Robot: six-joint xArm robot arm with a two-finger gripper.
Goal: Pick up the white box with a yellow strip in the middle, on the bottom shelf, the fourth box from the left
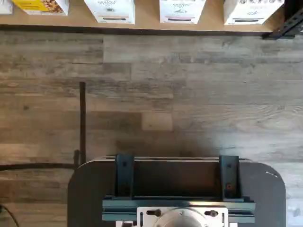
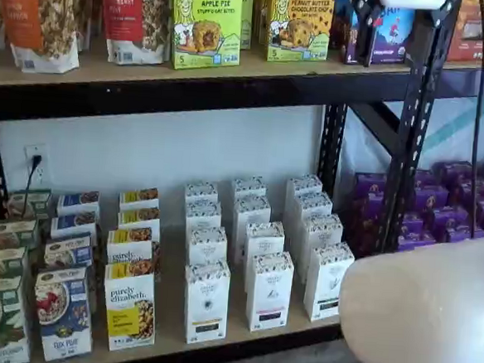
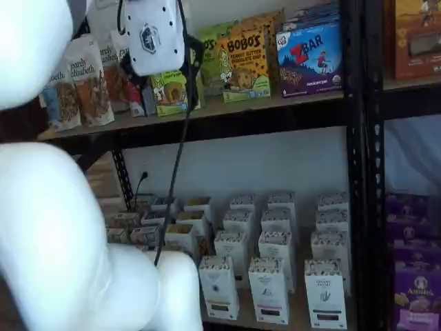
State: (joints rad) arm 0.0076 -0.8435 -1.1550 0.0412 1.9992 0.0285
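Currently the hand (image 2: pixel 364 32) is held empty, fingers apart, at upper right, well above the white box (image 2: pixel 206 299) at lower middle on the bottom shelf (image 2: pixel 239 337), so the look-alike purple-strip carton (image 2: pixel 269 290) just beside it could be grabbed or toppled by a misaligned descent.

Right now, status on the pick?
White-bodied gripper level with upper shelf, jaws open, empty. Tall white carton with pale yellow strip untouched, front of its row on tan wooden bottom shelf. Nothing in front of it.
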